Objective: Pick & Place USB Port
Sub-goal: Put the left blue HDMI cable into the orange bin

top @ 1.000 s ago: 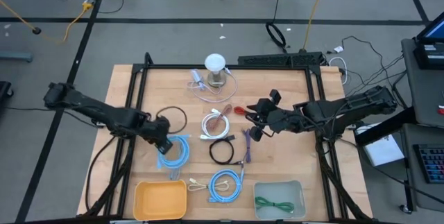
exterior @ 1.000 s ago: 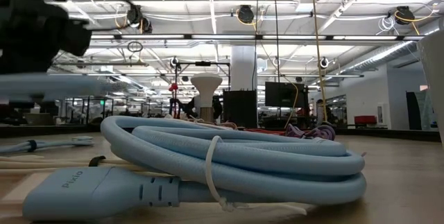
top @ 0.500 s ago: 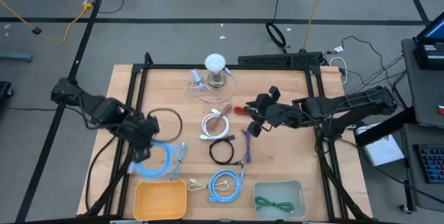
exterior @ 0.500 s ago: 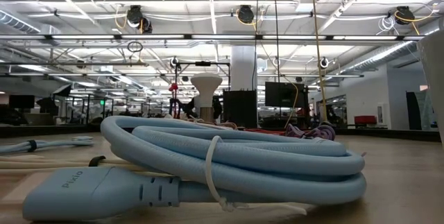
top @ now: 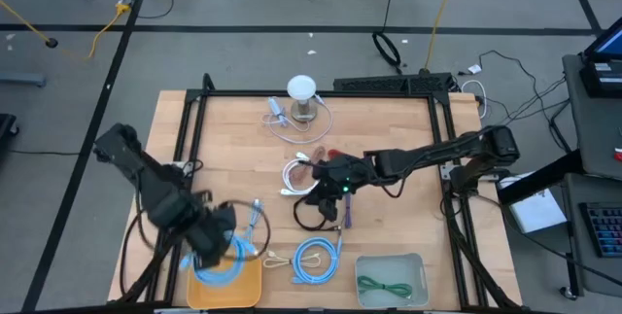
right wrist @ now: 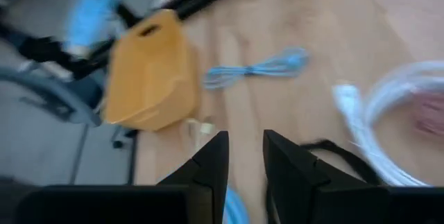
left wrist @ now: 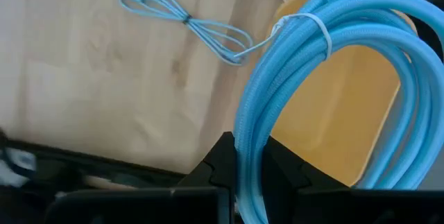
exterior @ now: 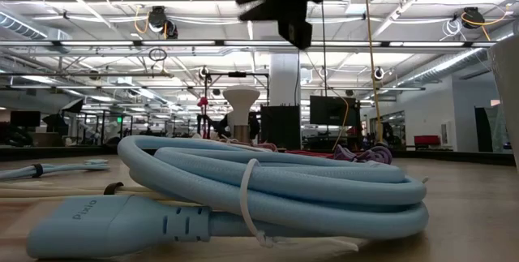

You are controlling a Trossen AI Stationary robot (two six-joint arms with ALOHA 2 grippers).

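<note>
Left gripper (left wrist: 239, 182), fingers clamped on the blue cable (top: 225, 256), holds it above the yellow bin (top: 248, 290); release remains. Right gripper (top: 333, 180), fingers slightly apart, beside the black cable (top: 309, 219)

The table (top: 398, 246) is light brown wood with a black frame. Near its front edge sits a yellow-orange tray (top: 209, 290), and beside that a pale grey-green tray (top: 421, 280) with a green cable (top: 382, 285) inside. A bright blue cable coil (left wrist: 326, 71) with a white tie hangs over the yellow-orange tray. Another light blue coil (top: 314, 259) lies between the trays. Mid-table are a white coil (top: 301, 173), a black loop (top: 311, 215) and a purple cable (top: 346, 202). Both arms are dark.
</note>
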